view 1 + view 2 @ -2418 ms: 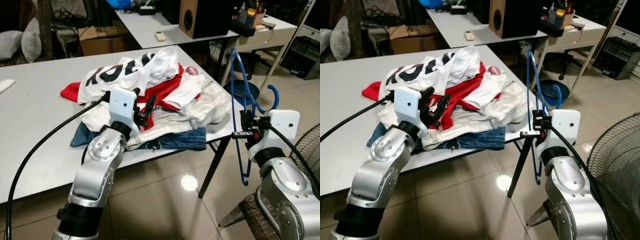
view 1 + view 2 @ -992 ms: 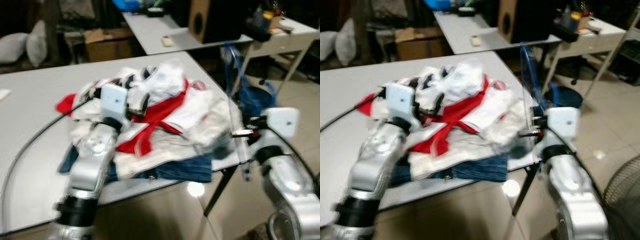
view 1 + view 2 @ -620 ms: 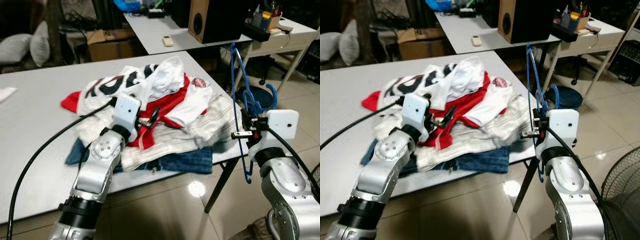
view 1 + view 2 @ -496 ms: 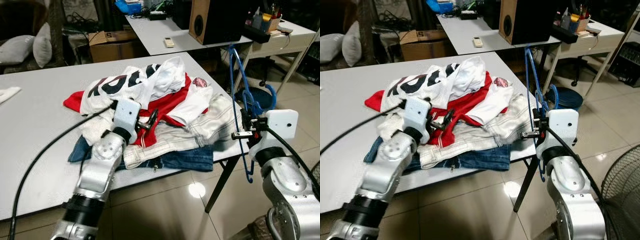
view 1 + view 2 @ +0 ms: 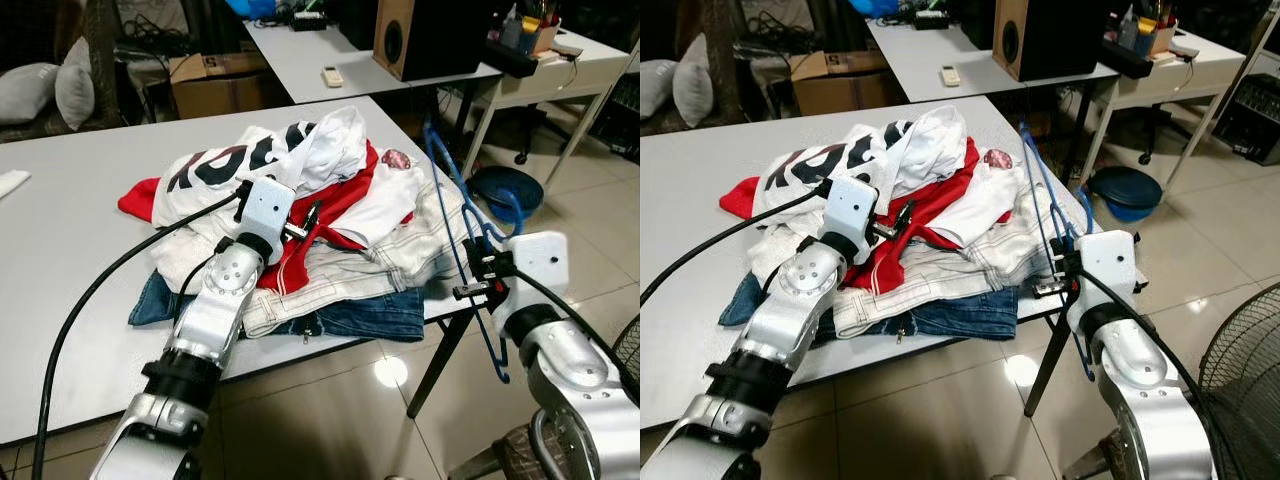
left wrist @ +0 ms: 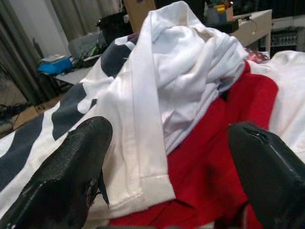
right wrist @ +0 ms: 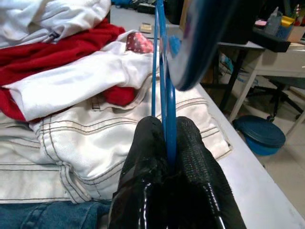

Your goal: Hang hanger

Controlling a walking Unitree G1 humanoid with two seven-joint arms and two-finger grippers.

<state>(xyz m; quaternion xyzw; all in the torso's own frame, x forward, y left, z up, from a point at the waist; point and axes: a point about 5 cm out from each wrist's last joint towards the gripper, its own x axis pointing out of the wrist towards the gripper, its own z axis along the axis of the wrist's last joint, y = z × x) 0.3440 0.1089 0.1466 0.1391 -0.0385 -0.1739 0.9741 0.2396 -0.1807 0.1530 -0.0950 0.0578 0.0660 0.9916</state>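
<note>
A blue wire hanger point(image 5: 452, 190) stands tilted at the table's right corner, its top leaning over the clothes. My right gripper point(image 5: 470, 275) is shut on its wire near the hook, and in the right wrist view the fingers point(image 7: 143, 157) pinch the blue wire point(image 7: 162, 71). My left gripper point(image 5: 305, 222) is open over the clothes pile, with a white shirt with dark lettering point(image 6: 143, 95) and a red garment point(image 5: 330, 205) in front of its fingers point(image 6: 81, 162). White jeans point(image 5: 400, 240) and blue jeans point(image 5: 360, 315) lie under them on the white table point(image 5: 70, 270).
Behind stands a second table with a speaker point(image 5: 420, 35) and a remote point(image 5: 333, 74). A cardboard box point(image 5: 215, 85) and pillows point(image 5: 50, 90) are at the back left. A blue round tub point(image 5: 505, 185) sits on the tiled floor, with a fan point(image 5: 1240, 370) at right.
The hanger has tipped left, so its top now leans over the clothes, and my right gripper has come slightly lower and closer to the table corner. The left gripper stays over the red garment.
</note>
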